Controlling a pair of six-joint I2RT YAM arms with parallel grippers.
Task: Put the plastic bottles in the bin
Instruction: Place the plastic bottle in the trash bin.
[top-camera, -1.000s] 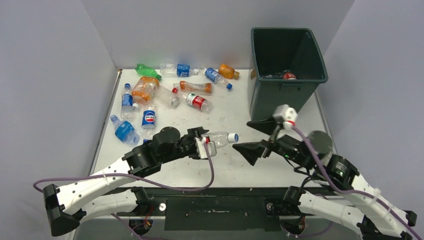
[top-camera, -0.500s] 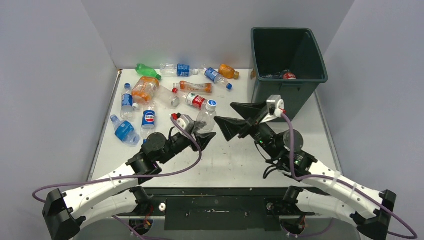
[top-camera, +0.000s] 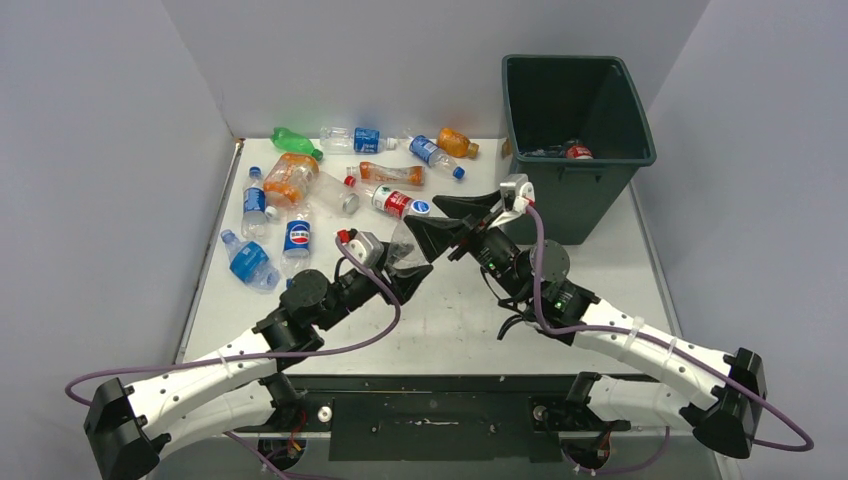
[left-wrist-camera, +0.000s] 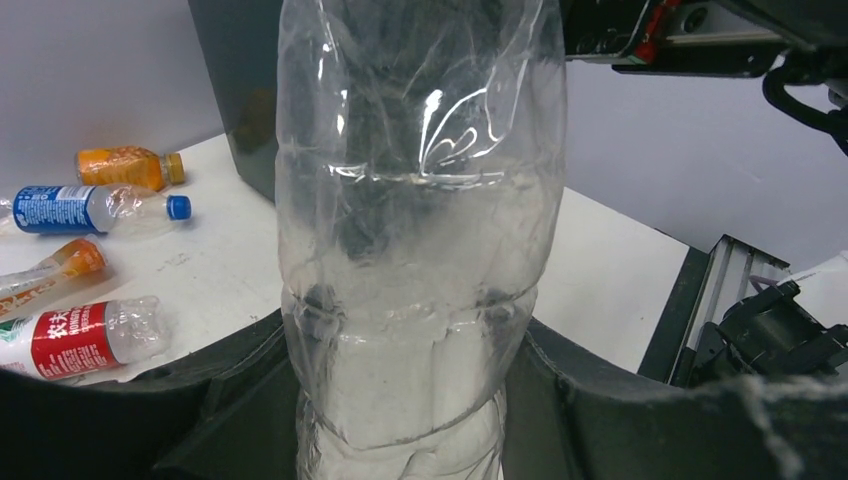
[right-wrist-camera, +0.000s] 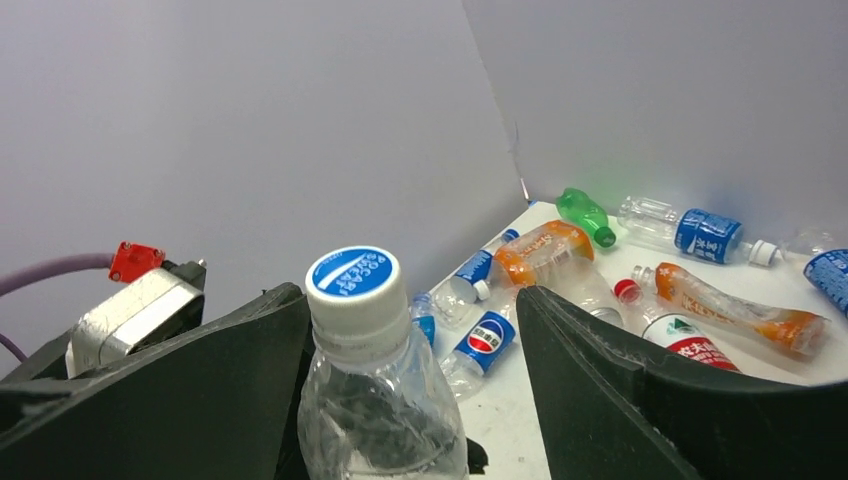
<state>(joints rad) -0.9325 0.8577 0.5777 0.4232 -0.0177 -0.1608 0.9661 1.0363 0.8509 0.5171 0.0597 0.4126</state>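
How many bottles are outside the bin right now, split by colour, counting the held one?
Clear bottles: 7, one of them upright in the left tool
Orange bottles: 3
Green bottle: 1
Blue bottle: 1
Total: 12
The bin hides too much of its contents to count.

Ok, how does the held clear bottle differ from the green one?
The clear bottle is gripped by the left end effector; the green bottle lies on the table. The clear bottle has a blue and white cap; the green bottle, a green one. Both are outside the bin.
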